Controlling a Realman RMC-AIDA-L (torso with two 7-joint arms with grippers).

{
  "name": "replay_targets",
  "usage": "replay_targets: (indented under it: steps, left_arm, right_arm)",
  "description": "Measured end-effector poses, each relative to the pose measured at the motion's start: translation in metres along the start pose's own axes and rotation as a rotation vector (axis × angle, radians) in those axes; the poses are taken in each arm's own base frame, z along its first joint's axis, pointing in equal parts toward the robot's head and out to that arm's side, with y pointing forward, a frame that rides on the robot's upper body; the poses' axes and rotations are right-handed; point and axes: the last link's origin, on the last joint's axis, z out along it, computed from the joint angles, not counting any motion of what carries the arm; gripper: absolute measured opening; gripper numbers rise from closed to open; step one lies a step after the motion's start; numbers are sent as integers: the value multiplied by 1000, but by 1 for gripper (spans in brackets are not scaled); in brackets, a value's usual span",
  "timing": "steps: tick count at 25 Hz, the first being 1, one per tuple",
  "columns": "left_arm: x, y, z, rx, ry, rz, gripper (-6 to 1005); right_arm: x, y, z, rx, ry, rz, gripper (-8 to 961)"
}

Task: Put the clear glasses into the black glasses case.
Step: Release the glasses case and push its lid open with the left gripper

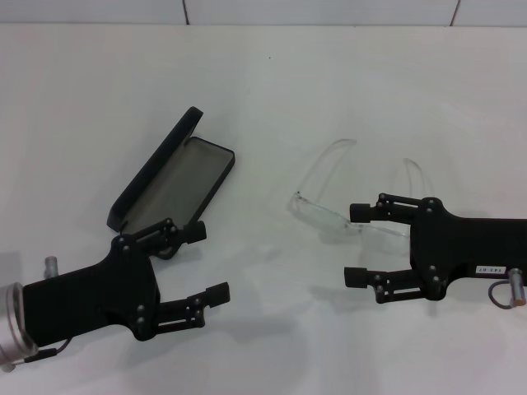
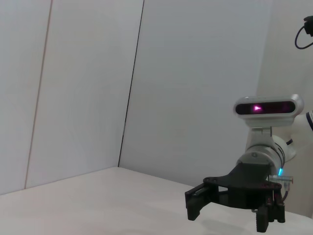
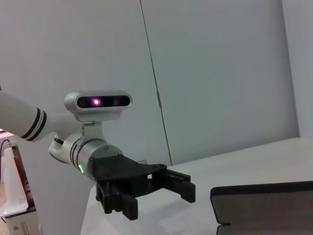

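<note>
The clear glasses [image 1: 354,197] sit unfolded on the table [image 1: 272,82] just ahead of the wide-open right gripper [image 1: 356,245], so I'd pinch the front frame gently, then carry them to the open black glasses case [image 1: 169,177] by the open-fingered left gripper [image 1: 207,262].

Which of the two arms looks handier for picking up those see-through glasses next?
The right one, I'd guess. The right gripper is open right beside the clear glasses, its upper finger at the frame. The left gripper, also open, sits by the open black glasses case, farther away.
</note>
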Motion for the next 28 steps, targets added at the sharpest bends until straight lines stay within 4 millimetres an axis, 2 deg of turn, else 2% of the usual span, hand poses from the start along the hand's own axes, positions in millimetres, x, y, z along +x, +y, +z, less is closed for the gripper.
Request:
replay_targets:
  steps: [9, 13, 16, 19, 21, 22, 25, 28]
  left_arm:
    - [1, -1, 0, 0, 2, 4, 868]
    - [9, -5, 1, 23, 57, -7, 867]
    - [27, -9, -2, 27, 148, -44, 866]
    - [53, -18, -4, 7, 192, -117, 865]
    - [78, -35, 1, 11, 147, -226, 864]
    - [78, -35, 1, 11, 147, -226, 863]
    - [102, -59, 11, 59, 59, -343, 862]
    - [121, -76, 27, 129, -118, -353, 861]
  right_arm:
    - [0, -1, 1, 0, 1, -1, 870]
    - [-1, -1, 0, 2, -1, -1, 870]
    - [0, -1, -2, 10, -3, 3, 870]
    - [3, 1, -5, 25, -12, 14, 869]
    - [3, 1, -8, 35, -20, 19, 869]
    - [3, 1, -8, 39, -24, 21, 869]
    - [4, 1, -10, 46, -29, 18, 869]
    - [3, 1, -11, 52, -35, 15, 869]
